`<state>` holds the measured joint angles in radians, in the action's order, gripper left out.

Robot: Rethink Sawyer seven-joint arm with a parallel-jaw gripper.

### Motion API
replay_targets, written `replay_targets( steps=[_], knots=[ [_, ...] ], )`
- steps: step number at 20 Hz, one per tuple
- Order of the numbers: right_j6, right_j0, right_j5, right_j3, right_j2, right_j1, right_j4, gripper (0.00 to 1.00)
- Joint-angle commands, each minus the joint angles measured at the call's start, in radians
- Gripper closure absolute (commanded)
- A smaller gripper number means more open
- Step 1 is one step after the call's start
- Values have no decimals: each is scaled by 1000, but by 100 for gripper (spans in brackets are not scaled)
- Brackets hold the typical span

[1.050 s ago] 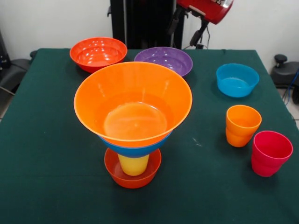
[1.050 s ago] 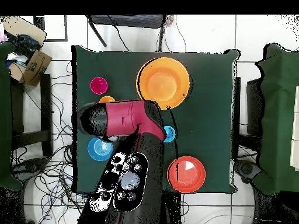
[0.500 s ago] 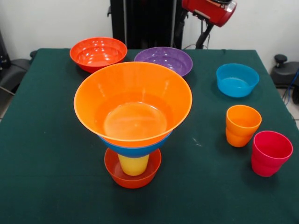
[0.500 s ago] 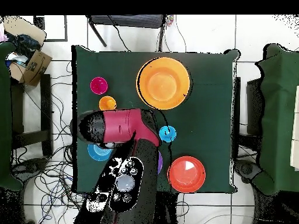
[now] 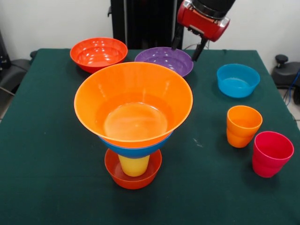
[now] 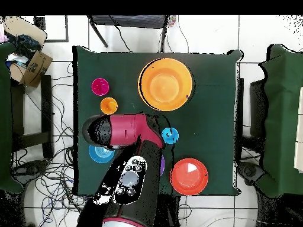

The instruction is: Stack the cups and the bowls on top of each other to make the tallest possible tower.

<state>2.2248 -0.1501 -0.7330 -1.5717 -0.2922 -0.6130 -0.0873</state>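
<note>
Compared with the earlier frames, the gripper [image 5: 186,41] has descended into the front view and shifted toward the purple bowl [image 5: 164,60]; the objects on the table [image 5: 47,140] are unchanged. Its two dark fingers stand apart and empty, one at each side of the bowl's far right rim, apparently above it rather than touching, though contact cannot be ruled out. The tower [image 5: 134,123] stands in the front middle of the table: a small red-orange bowl [image 5: 133,178] at the base, a yellow cup [image 5: 134,166] upright in it, a large blue bowl [image 5: 136,150] on the cup, and a large light orange bowl [image 5: 133,103] nested on top. Four pieces are thus stacked. Loose pieces remain: the medium red-orange bowl [image 5: 98,53] at the far left, the purple bowl beside it, the teal-blue bowl [image 5: 237,80], the orange cup [image 5: 243,126] and the pinkish-red cup [image 5: 272,153]. In the overhead view a small blue round piece [image 6: 170,136], possibly the blue cup, lies near the arm [image 6: 121,130]. By this count the task is under half complete. No brand, label or writing is legible.
</note>
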Motion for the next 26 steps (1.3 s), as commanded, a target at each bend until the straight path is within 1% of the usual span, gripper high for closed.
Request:
replay_targets(
  steps=[1, 4, 14, 19, 22, 26],
  knots=[
    [243, -37, 85, -54, 27, 80, 43, 0],
    [251, -42, 109, -68, 30, 89, 62, 0],
    [267, -60, 122, -84, 19, 98, 113, 0],
    [263, -66, 122, -70, 3, 108, 116, 0],
    [271, -77, 121, -51, -16, 128, 110, 0],
    [284, -100, 121, -49, -41, 143, 109, 0]
  ],
)
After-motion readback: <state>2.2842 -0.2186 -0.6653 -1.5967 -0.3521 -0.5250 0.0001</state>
